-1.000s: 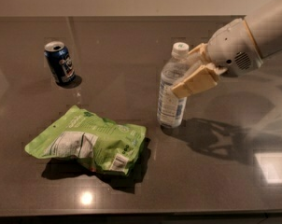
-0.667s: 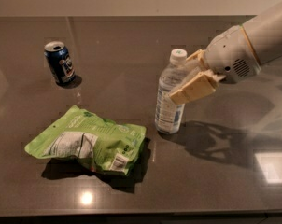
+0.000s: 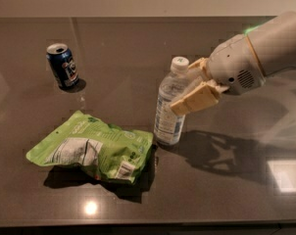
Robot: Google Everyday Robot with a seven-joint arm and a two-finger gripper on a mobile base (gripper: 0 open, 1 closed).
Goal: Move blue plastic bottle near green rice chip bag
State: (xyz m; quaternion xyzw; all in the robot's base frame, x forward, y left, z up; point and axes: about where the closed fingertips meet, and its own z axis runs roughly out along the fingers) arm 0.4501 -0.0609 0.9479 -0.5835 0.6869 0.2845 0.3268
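Observation:
The blue plastic bottle (image 3: 168, 112), clear with a white cap and pale label, stands on the dark table, leaning slightly. Its base is just right of the green rice chip bag (image 3: 91, 148), close to the bag's right edge. The bag lies flat at the front left. My gripper (image 3: 189, 84) comes in from the right and is shut on the bottle's upper body. One tan finger (image 3: 196, 100) crosses the front of the bottle, and the other is behind it near the cap.
A short dark blue soda can (image 3: 62, 66) stands upright at the back left. The table's front edge (image 3: 148, 225) runs along the bottom. My white arm (image 3: 265, 53) reaches in from the right.
My gripper has carried the bottle leftward and a little toward the front, so it now stands next to the bag's right edge. The bag and the can have not moved.

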